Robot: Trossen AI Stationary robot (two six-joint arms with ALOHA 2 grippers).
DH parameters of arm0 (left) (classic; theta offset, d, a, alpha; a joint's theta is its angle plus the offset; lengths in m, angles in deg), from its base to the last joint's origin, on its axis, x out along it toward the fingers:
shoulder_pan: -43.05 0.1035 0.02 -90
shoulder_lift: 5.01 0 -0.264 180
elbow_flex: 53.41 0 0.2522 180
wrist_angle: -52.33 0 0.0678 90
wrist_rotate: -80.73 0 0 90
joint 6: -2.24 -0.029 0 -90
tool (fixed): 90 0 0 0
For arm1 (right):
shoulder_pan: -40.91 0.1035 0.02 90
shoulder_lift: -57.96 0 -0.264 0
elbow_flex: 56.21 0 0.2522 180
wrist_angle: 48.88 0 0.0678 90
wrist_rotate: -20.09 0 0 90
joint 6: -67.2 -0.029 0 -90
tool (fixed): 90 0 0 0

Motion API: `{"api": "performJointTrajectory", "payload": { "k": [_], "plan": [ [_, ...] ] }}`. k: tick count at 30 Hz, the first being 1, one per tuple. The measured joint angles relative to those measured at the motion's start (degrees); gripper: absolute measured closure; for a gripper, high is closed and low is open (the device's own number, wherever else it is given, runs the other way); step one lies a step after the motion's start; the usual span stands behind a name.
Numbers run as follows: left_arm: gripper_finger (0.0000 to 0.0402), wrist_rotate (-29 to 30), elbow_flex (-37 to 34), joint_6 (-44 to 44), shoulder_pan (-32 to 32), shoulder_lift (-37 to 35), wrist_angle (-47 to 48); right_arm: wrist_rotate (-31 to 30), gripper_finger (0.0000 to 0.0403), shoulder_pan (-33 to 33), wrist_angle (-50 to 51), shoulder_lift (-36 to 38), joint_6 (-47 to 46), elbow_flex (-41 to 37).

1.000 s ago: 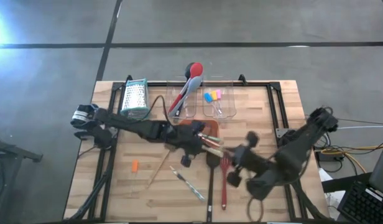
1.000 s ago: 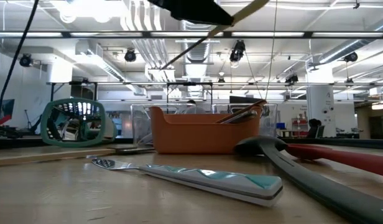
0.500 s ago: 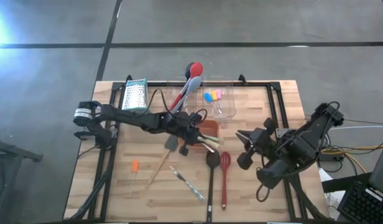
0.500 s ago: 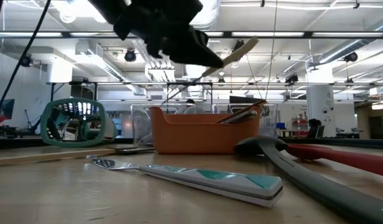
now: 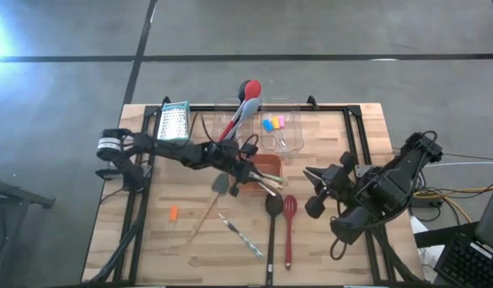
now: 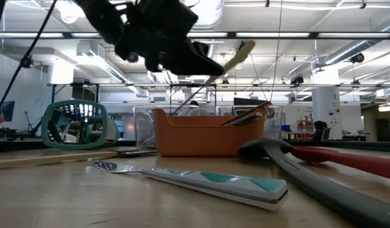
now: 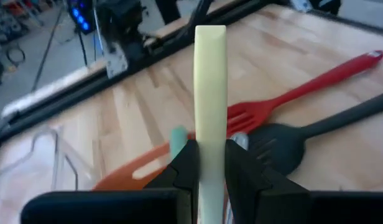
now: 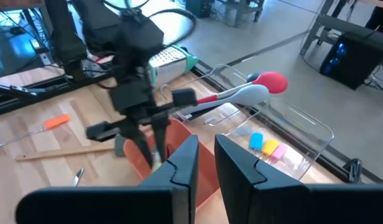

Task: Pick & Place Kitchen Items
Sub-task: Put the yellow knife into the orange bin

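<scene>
Pale spatula [image 7: 210, 93] clamped in left pincer [image 5: 248, 172] above orange tray [image 5: 269, 166]; right pincer [image 5: 310, 192] apparently closed, empty.

left gripper [image 5: 248, 174] | withdrawn toward orange tray [image 5: 269, 166] with pale spatula [image 7: 210, 106] | right gripper [image 5: 317, 190] | pulled back off spoons

Between my left fingers [image 7: 186, 168] sits a pale cream-yellow flat handle [image 7: 210, 93]. Just beyond them lie a red slotted spatula [image 7: 291, 99], a dark grey spoon [image 7: 303, 134] and an orange tray [image 7: 126, 177], all on light striped wood [image 7: 291, 43].
</scene>
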Motion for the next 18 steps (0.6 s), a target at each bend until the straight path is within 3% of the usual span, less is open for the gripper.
{"api": "performJointTrajectory", "payload": {
  "k": [9, 18],
  "plan": [
    [0.0351, -1.8, 5.0, 3.5, 1.9, 9.2, 4.1, 0.1, 0.0355, 0.0, 0.0, 0.0, 0.1, -0.1],
    [0.0351, -0.7, 5.4, 3.8, 2.5, 11.4, 3.8, 0.3, 0.0355, 0.0, 0.0, 0.0, 0.6, -0.3]
  ]
}}
